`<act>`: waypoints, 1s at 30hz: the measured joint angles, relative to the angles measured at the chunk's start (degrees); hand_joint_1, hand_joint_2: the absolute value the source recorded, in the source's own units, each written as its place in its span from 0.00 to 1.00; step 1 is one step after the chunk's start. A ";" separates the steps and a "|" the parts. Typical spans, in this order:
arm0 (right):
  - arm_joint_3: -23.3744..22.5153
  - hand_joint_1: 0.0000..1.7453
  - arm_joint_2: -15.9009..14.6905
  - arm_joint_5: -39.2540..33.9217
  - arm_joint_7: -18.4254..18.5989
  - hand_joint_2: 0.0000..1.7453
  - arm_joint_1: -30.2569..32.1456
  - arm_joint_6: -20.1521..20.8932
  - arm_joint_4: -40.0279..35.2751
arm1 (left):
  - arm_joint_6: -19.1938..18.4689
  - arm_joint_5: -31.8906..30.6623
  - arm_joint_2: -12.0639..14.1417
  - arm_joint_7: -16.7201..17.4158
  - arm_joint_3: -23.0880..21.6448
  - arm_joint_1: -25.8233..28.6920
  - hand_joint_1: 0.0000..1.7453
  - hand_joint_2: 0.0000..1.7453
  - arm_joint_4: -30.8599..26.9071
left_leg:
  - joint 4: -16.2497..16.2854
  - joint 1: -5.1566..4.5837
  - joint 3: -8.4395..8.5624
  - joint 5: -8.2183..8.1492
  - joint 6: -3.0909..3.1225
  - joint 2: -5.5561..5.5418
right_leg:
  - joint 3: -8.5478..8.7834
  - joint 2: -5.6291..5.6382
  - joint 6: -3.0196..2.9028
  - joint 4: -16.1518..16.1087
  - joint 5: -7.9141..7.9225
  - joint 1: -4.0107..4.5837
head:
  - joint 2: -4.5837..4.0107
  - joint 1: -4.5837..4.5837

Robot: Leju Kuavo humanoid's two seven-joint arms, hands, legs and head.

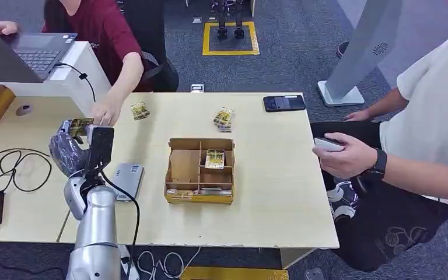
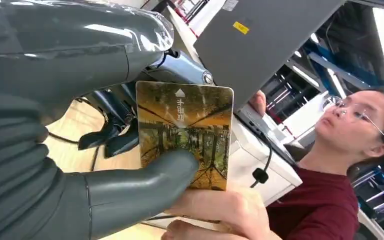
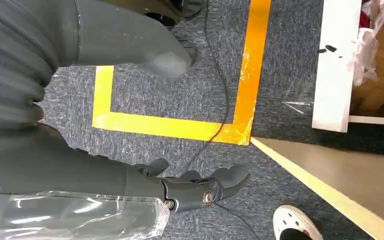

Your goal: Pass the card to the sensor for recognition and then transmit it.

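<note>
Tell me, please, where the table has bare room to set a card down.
Bare patches: right of the box toward the table edge, and between box and phone. It is crowded around the left hand: reader, cable, a person's hand.

The card (image 2: 184,135) looks like glossy printed plastic, pinched by the left hand (image 2: 80,150), whose matt grey ribbed cover wears clear shiny film. The arm (image 1: 96,233) is brushed silver metal. At frame centre, the tray (image 1: 199,195) is plain brown cardboard on a pale, smooth wood-grain table (image 1: 280,192). The floor (image 3: 180,100) is rough grey carpet with glossy yellow tape (image 3: 155,124).
</note>
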 joint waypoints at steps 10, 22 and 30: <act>-0.09 0.00 0.00 0.09 0.00 1.00 0.00 0.04 0.00 | -4.75 3.45 0.00 1.58 -0.31 -0.11 0.00 1.00 0.55 | 0.00 0.00 0.00 0.00 0.00 -0.01 | -0.02 0.00 0.00 0.00 0.00 0.00 | 0.00 0.00; -2.86 0.00 -0.09 -1.99 -2.23 1.00 1.31 -0.15 0.00 | -24.50 15.25 3.73 -12.23 -12.01 6.93 0.00 1.00 -1.85 | 0.00 -0.01 -0.03 -0.09 0.02 0.09 | -0.04 0.11 0.00 0.00 -0.02 -0.01 | 0.00 0.00; -4.81 0.00 -0.42 -2.62 -3.28 1.00 2.67 -0.33 0.00 | -23.80 14.18 8.22 -15.25 -22.51 17.64 0.00 1.00 -10.93 | -0.01 0.00 -0.04 -0.17 0.02 0.07 | -0.06 0.09 0.00 -0.01 -0.13 0.00 | 0.00 0.02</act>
